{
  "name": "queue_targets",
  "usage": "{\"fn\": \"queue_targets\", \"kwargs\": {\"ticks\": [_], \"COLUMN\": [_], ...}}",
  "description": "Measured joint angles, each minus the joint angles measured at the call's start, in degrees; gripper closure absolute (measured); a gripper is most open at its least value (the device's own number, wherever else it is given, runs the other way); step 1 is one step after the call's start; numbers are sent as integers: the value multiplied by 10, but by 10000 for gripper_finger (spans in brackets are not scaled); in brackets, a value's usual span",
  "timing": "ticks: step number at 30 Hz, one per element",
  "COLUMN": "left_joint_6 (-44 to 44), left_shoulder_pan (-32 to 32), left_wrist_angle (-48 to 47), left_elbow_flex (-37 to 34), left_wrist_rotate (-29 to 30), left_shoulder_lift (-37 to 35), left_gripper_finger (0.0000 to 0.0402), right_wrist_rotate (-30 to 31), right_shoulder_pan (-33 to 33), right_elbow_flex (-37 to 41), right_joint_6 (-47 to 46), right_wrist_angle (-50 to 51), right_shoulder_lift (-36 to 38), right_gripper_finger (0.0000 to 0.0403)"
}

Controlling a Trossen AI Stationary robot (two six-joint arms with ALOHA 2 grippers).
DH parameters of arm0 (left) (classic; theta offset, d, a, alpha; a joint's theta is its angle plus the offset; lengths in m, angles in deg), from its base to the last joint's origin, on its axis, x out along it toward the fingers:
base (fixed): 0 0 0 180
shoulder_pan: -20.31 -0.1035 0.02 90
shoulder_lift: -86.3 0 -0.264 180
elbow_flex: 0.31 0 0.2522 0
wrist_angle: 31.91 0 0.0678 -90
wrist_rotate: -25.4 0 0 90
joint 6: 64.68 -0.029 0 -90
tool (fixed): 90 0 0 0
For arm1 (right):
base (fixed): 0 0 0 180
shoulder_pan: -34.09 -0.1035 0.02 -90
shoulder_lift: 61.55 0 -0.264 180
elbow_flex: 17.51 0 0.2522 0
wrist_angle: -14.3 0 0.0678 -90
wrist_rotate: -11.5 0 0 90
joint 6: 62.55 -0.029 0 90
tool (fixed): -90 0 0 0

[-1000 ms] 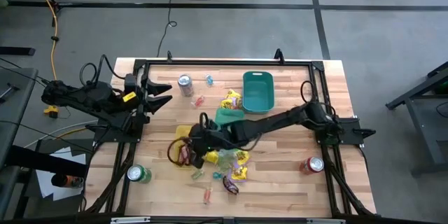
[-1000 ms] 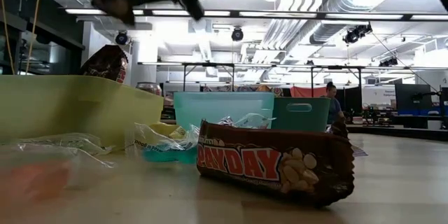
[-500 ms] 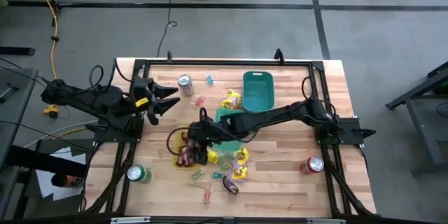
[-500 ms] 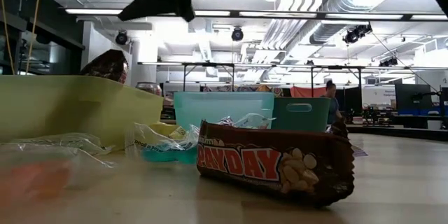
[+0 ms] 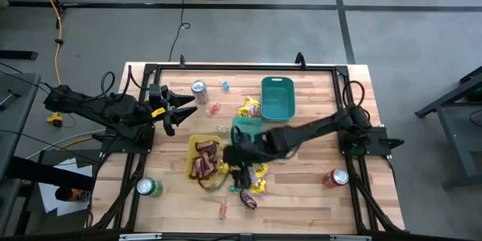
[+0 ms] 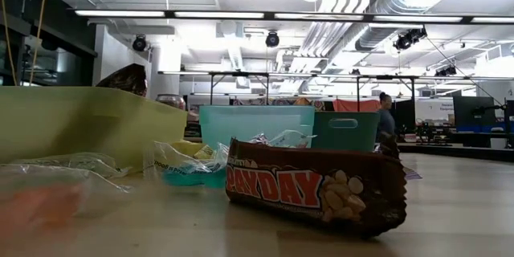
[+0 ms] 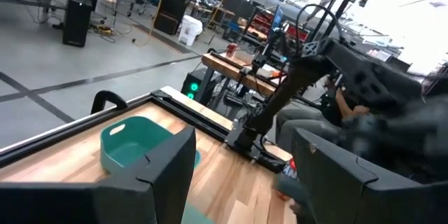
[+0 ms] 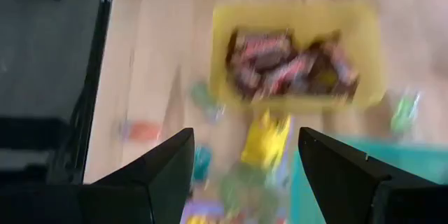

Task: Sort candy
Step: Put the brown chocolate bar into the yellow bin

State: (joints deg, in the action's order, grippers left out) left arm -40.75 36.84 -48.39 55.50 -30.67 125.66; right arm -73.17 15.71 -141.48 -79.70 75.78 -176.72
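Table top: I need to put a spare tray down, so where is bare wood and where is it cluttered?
Bare wood lies right of the teal tray and between the green can and the red can along the near edge. It is crowded mid-table: the yellow tray, loose candy, and the right gripper above them.

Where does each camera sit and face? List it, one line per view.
High: overhead, straight down on the wooden table; both arms show.
Low: table height, level across; brown candy bar up close.
Left wrist: on the left gripper, open, facing the teal plastic tray.
Right wrist: on the right gripper, open, looking down at the yellow plastic tray of bars.
Shared: yellow tray, high and right wrist.
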Motion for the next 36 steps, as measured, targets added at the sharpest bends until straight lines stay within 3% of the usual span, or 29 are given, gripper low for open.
{"fn": "queue_targets", "kwargs": {"ticks": [10, 18, 26, 36], "left_joint_6": [-41, -41, -37, -36], "left_shoulder_pan": [0, 0, 0, 0], "left_wrist_angle": [-6, -62, -111, -165], "left_elbow_flex": [0, 0, 0, 0], "left_wrist_rotate": [0, -4, -10, -10], "left_shoulder_lift": [0, 0, 0, 0], "left_gripper_finger": [179, 179, 179, 179], "right_wrist_rotate": [26, -17, 59, 64], "right_shoulder_pan": [-122, -170, -184, -167], "right_elbow_flex": [108, 171, 173, 173], "right_joint_6": [-153, -240, -391, -429], "right_wrist_angle": [-24, -120, -132, -132], "right_shoulder_lift": [5, 5, -33, -94], "right_gripper_finger": [151, 151, 151, 151]}}
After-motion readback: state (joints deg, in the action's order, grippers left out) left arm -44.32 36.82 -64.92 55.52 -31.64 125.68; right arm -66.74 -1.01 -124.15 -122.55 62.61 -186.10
